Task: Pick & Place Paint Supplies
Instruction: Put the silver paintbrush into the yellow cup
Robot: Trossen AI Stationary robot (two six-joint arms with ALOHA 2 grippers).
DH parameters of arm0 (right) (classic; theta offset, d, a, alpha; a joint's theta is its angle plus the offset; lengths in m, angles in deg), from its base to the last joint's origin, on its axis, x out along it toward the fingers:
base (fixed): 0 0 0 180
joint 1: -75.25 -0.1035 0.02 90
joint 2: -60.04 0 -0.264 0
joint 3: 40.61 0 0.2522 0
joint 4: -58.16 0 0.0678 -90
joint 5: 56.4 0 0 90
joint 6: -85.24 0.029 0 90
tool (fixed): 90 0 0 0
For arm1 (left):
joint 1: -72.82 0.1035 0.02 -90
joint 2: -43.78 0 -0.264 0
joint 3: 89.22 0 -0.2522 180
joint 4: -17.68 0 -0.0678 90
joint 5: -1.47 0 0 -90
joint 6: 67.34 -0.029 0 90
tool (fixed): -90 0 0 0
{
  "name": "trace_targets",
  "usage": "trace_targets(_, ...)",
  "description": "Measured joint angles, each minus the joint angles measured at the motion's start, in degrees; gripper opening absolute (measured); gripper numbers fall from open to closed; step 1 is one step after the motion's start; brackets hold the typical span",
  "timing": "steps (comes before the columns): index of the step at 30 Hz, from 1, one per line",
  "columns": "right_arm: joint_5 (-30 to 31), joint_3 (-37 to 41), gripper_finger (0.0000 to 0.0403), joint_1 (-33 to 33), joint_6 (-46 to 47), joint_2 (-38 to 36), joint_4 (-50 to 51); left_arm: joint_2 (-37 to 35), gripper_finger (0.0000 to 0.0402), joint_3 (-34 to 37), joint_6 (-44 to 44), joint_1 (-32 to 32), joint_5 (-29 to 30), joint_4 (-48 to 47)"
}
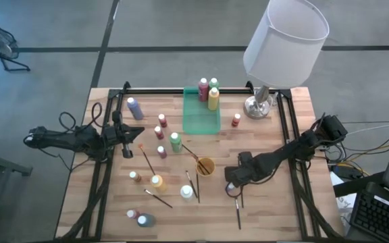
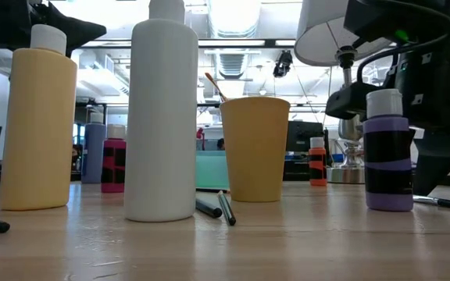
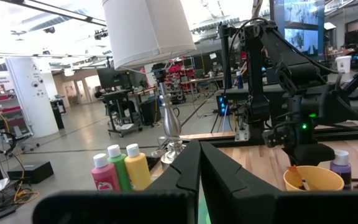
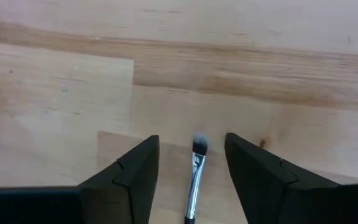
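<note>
Small paint bottles (image 1: pixel 175 142) stand scattered over the wooden table; three of them (image 1: pixel 213 98) stand upright in the green tray (image 1: pixel 198 122). Thin brushes (image 1: pixel 147 160) lie flat among them. My right gripper (image 1: pixel 233 181) hangs open, pointing down, beside a purple bottle (image 2: pixel 388 152). In the right wrist view its gripper (image 4: pixel 191 139) straddles a brush (image 4: pixel 196 177) that lies on the table, its bristles (image 4: pixel 200 145) between the fingertips and touching neither. My left gripper (image 1: pixel 139 136) is shut and empty at the table's left, level, pointing right (image 3: pixel 199 163).
A lamp (image 1: pixel 262 101) with a big white shade stands at the far right, clear of the tray. An orange cup (image 1: pixel 205 166) holding a brush stands mid-table, left of my right gripper. Yellow (image 2: pixel 37 125) and white (image 2: pixel 162 117) bottles crowd the near left. Another brush (image 1: pixel 238 212) lies near the right gripper.
</note>
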Motion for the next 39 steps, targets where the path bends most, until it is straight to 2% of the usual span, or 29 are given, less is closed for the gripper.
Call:
trace_targets(18,0.5,0.2,0.0091,-0.1,0.0,0.1,2.3,0.0,0.0016,0.0,0.0,0.0,0.0,0.0)
trace_targets(30,0.9,2.6,0.0015,0.1,0.6,-0.1,2.4,0.0,0.0016,0.0,0.0,0.0,0.0,0.0)
trace_targets(39,1.0,3.7,0.0009,0.1,-1.3,-0.2,4.0,0.0,0.0016,0.0,0.0,0.0,0.0,0.0)
